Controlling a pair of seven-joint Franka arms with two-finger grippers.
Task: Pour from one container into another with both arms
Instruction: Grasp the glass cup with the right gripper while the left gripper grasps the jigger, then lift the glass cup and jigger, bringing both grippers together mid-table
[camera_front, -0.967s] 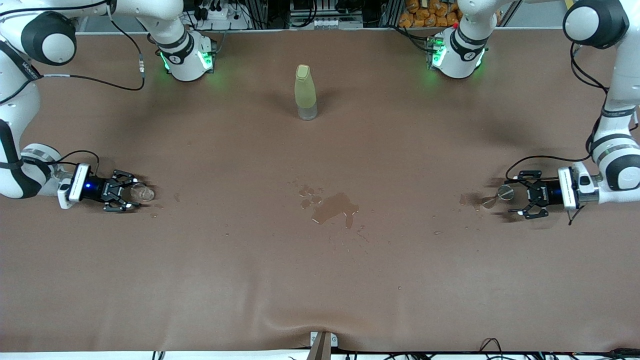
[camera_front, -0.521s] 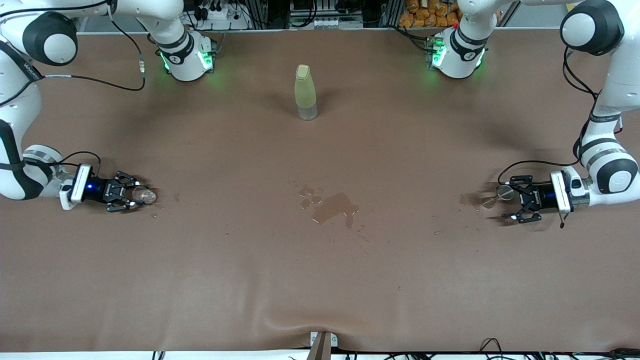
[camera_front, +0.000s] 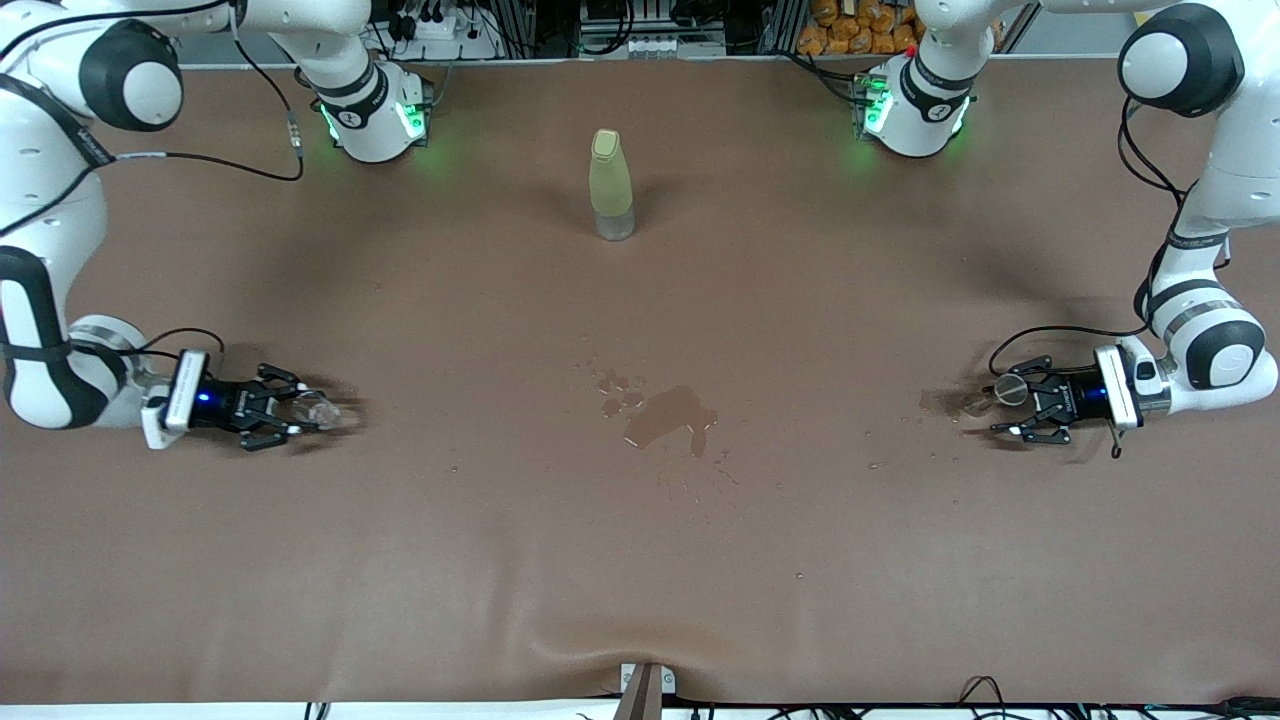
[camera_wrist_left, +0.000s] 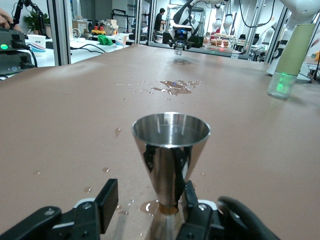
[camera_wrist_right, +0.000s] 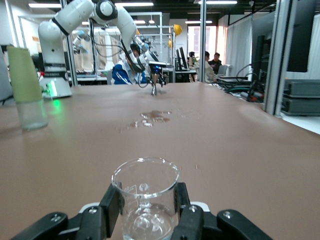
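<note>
A: How far along is the pouring?

B: Early, I judge. The right gripper (camera_front: 300, 410) is moving low at the right arm's end of the table, fingers (camera_wrist_right: 111, 202) clamped on the clear cup (camera_wrist_right: 145, 192). The cup is held off the table, upright between them, with what looks like a little liquid in its bottom.

A: And the other arm?

B: The left gripper (camera_front: 1005, 408) is low at the left arm's end, around the steel cup (camera_wrist_left: 171, 150). That cup stands upright, its wide rim up and its slim stem between the fingers (camera_wrist_left: 106, 200). One finger touches the stem; the other stands clear of it, so the fingers are partly open and the grip is not made.

A: So what is left?

B: Nearly everything, as I read it: finish the left grasp, lift the steel cup, bring both cups together, tip the clear cup over the steel cup. The two cups are well apart, at the two ends of the table.

A: What is the surface like?

B: A brown cloth (camera_front: 640, 560), rippled at the edge nearest the front camera. A puddle (camera_front: 668, 415) with droplets lies mid-table. Smaller wet spots lie beside the steel cup.

A: Anything else?

B: A yellow-green bottle (camera_front: 610, 185) stands upright near the bases, untouched. The room is a lab with metal frames, desks, other robot arms and people in the distance.
</note>
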